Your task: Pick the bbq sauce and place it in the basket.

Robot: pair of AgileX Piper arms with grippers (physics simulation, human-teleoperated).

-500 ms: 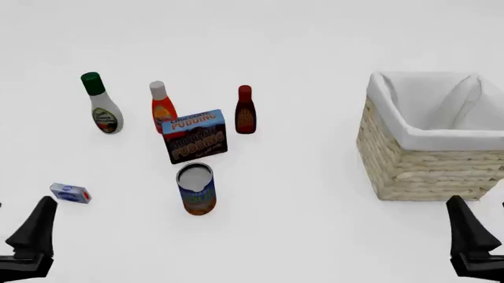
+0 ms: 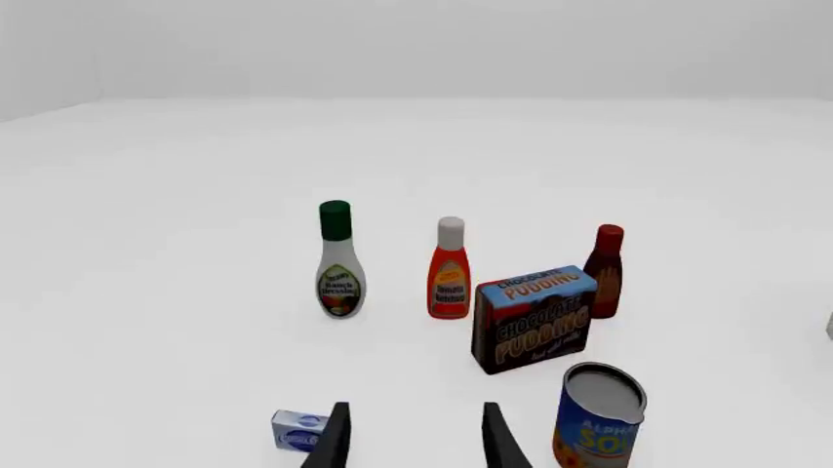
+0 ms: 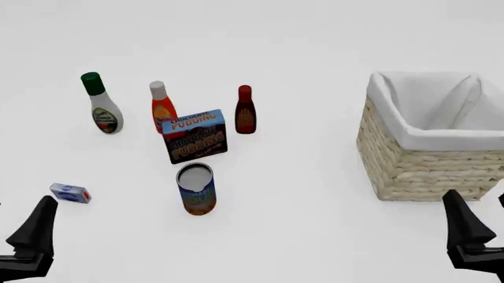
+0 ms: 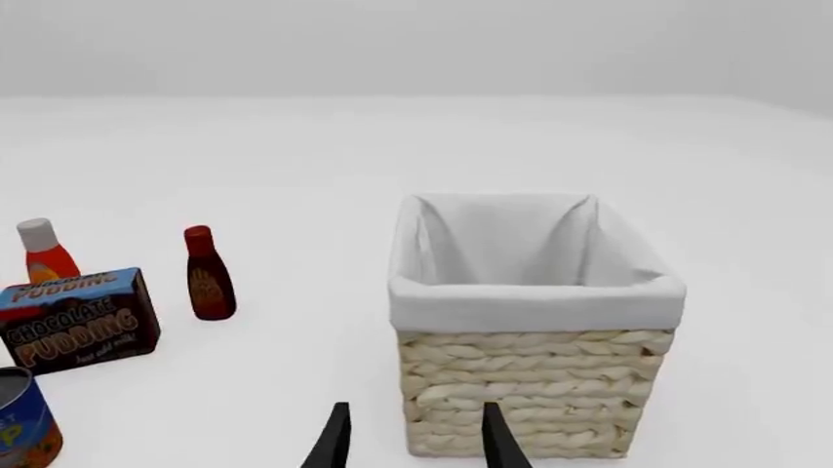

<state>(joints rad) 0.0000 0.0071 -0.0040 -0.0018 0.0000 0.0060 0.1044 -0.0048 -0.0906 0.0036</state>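
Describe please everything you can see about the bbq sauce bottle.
The bbq sauce is a small, dark reddish-brown bottle with a dark red cap and an orange-lettered label, looking like glossy plastic. It stands upright and closed on the white table, just behind and to the right of the chocolate pudding box, with a small gap between them. The ketchup bottle stands further left, the basket well to the right. Nothing touches it; both grippers are far away.

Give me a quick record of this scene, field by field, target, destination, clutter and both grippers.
target: bbq sauce, upright, untouched
destination: basket, on the table's right side
clutter: pudding box, can, orange-red bottle, white bottle, small carton
left gripper: open, holding nothing
right gripper: open, facing the basket
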